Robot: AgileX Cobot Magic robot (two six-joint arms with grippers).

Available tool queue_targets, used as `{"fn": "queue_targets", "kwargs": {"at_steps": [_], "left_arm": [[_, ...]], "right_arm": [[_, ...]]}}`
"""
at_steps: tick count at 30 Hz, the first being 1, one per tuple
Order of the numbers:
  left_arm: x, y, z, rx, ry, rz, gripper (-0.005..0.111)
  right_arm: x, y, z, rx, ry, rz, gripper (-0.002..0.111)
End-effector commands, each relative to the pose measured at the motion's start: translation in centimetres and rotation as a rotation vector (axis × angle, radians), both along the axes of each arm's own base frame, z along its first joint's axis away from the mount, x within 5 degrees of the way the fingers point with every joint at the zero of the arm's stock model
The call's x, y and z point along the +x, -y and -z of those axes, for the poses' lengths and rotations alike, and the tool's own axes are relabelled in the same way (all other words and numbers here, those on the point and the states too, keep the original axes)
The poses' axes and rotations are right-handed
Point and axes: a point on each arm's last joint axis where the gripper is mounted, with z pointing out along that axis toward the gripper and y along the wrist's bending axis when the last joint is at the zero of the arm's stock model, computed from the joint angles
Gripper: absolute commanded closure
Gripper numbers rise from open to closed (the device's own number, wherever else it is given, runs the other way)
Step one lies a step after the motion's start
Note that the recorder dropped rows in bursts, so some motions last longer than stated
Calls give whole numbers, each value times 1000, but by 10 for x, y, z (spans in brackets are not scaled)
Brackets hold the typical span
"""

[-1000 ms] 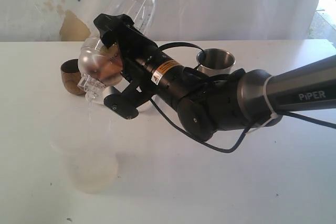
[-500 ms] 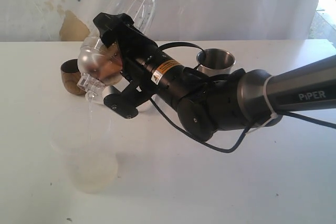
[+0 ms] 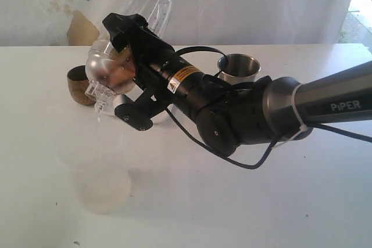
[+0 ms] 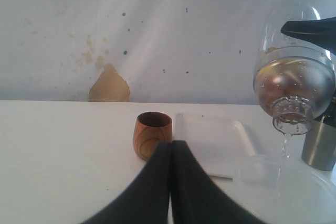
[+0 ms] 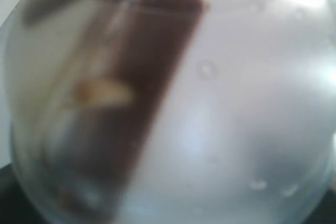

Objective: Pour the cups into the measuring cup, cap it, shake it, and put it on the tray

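The right hand [image 3: 129, 72] gripped the measuring cup [image 3: 154, 1], tipped lid-end down above the frosted jug [image 3: 102, 181] on the table [image 3: 244, 207]. A thin trickle [image 4: 285, 148] seemed to fall from it. The left hand [image 4: 171, 148] was clenched shut and empty, well back from the wooden cup [image 4: 152, 135] and the tray [image 4: 220, 140].

From my console this reads as a makeshift robotics test bench: a bare white table [image 3: 279, 213] against a stained white backdrop [image 3: 261, 4], a PiPER-labelled arm [image 3: 331, 100] over it.
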Motion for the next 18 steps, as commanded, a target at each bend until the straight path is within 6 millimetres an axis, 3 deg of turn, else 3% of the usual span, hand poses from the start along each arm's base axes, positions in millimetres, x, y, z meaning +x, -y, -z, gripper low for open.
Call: {"fn": "queue_targets", "kwargs": {"at_steps": [1,18], "left_arm": [[0,1,2,11,-2,12,107],[0,1,2,15,-2,14,107]], "right_arm": [[1,2,-12,27,65,8,108],[1,2,-12,41,56,6,108]]}}
